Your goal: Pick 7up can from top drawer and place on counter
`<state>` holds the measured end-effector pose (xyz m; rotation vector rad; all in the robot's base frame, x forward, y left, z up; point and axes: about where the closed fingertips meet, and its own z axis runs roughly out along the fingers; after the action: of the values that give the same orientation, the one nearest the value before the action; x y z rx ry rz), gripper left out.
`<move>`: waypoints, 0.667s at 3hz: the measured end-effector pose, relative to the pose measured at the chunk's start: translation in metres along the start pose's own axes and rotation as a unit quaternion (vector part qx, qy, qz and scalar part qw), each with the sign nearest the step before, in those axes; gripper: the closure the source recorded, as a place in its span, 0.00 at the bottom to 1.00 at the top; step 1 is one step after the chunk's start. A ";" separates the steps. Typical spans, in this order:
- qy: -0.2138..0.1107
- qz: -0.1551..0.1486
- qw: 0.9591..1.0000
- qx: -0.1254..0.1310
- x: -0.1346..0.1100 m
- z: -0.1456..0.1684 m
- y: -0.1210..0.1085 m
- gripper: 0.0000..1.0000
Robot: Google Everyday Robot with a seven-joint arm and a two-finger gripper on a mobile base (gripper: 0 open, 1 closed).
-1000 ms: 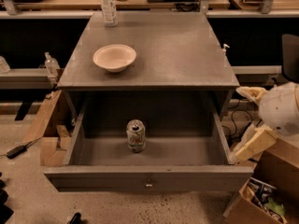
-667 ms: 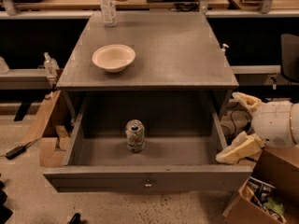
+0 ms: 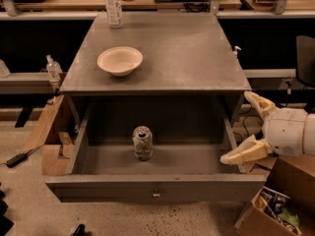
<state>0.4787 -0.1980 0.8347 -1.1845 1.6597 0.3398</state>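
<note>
The small silvery-white 7up can [image 3: 142, 142] with green and red markings stands upright near the middle of the wide, deep grey top drawer [image 3: 197, 187], which is open at 6 o'clock. The beige two-finger end effector [image 3: 240, 129] hangs at 3 o'clock by the drawer's right wall, fingers spread wide, holding nothing. On the flat grey speckled desk [image 3: 192, 53], a beige round bowl [image 3: 120, 60] sits at 10 o'clock and a clear plastic bottle [image 3: 113, 5] at 11 o'clock.

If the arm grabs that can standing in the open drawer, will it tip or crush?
Standing upright, the 7up can probably tips if nudged sideways, then rolls. Its shiny metal likely feels slick and dents under hard squeezing. The hand hangs open beside the right wall of the top drawer.
</note>
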 end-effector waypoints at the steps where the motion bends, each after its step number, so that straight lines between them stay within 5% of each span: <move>1: -0.001 0.005 1.000 -0.011 0.008 0.014 0.002 0.00; 2: -0.020 0.013 0.999 -0.043 0.028 0.063 0.009 0.00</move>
<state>0.5070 -0.1644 0.7803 -1.2136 1.6408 0.4528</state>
